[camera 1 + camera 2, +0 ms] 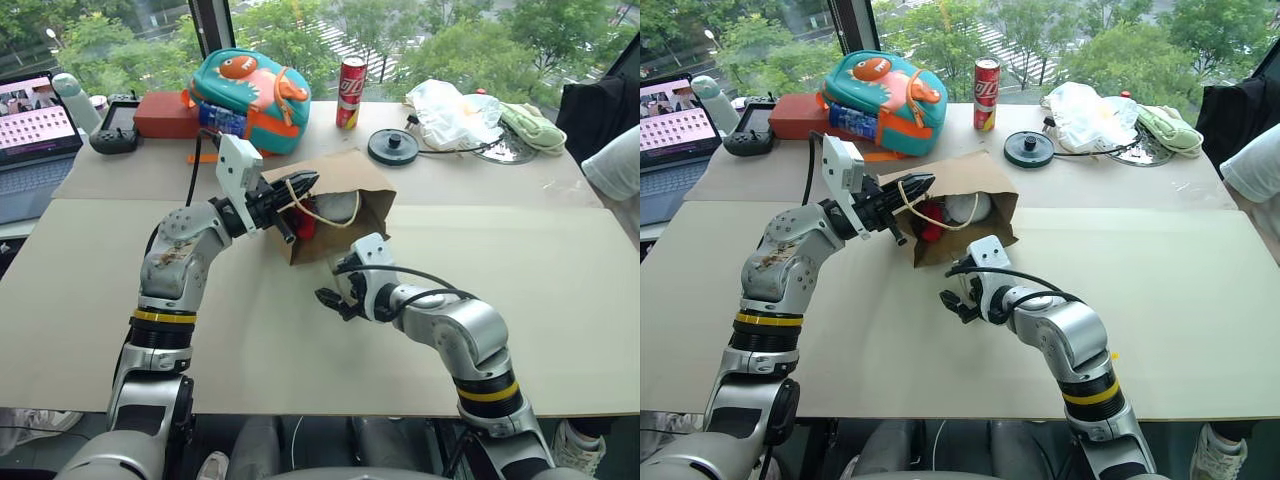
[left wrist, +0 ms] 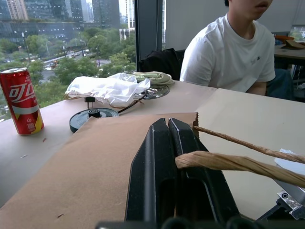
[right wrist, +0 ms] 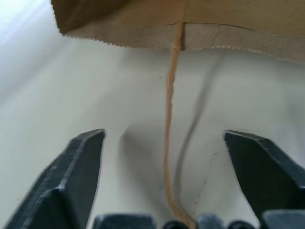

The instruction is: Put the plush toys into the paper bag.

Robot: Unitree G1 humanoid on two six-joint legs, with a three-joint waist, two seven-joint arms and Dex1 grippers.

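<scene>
The brown paper bag (image 1: 350, 178) lies on its side in the middle of the table, its mouth turned toward me. My left gripper (image 1: 300, 186) is shut on the bag's upper cord handle and holds it up, with the cord pinched between the fingers. Inside the bag sit the plush toys, a red one (image 1: 303, 222) and a grey-and-white one (image 1: 341, 207). My right gripper (image 1: 330, 298) hovers low over the table just in front of the mouth, open and empty. The bag's lower cord handle (image 3: 170, 95) runs between its fingers.
Along the far side stand a teal-and-orange dinosaur backpack (image 1: 250, 95), a red can (image 1: 350, 92), a black round disc (image 1: 393, 146) and a white plastic bag (image 1: 450, 110). A laptop (image 1: 35, 125) and a controller (image 1: 115, 125) sit at the far left. A person (image 2: 228, 47) sits at the right edge.
</scene>
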